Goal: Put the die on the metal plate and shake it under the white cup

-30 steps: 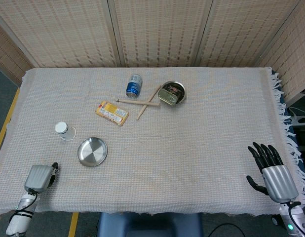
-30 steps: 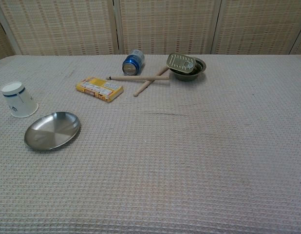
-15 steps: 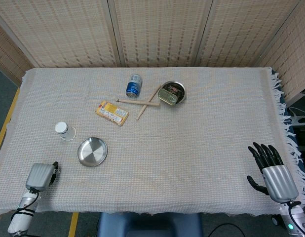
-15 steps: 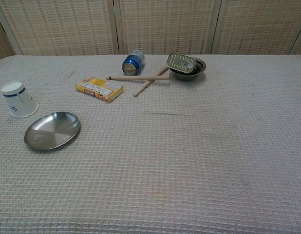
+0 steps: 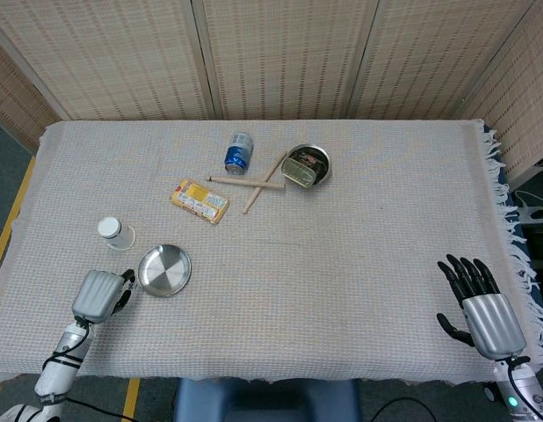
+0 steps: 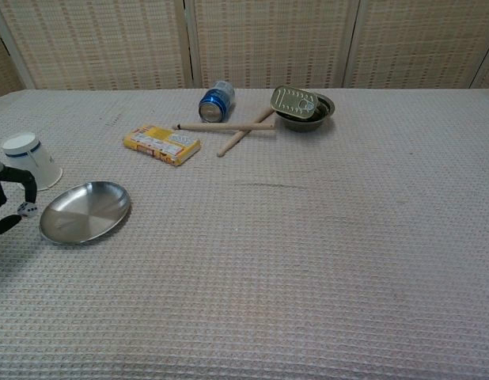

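The round metal plate [image 5: 164,270] [image 6: 85,212] lies at the near left of the table. Just behind and left of it a white paper cup [image 5: 113,232] [image 6: 31,161] stands upside down. My left hand [image 5: 100,294] [image 6: 5,199] hovers right beside the plate's left rim. It pinches a small white die [image 6: 25,209] with dark dots between its dark fingertips; the die is hidden in the head view. My right hand [image 5: 481,308] hovers over the near right table edge with fingers spread and nothing in it; the chest view does not show it.
At the back middle lie a blue can [image 5: 239,153] [image 6: 216,100] on its side, a yellow box [image 5: 199,200] [image 6: 161,144], two crossed wooden sticks [image 5: 254,183] [image 6: 229,127], and a metal bowl [image 5: 317,155] [image 6: 324,111] holding a tin.
My left hand has moved forward and to the right from the table's near left corner up to the plate's rim, and now enters the chest view with the die. The right hand has barely shifted.
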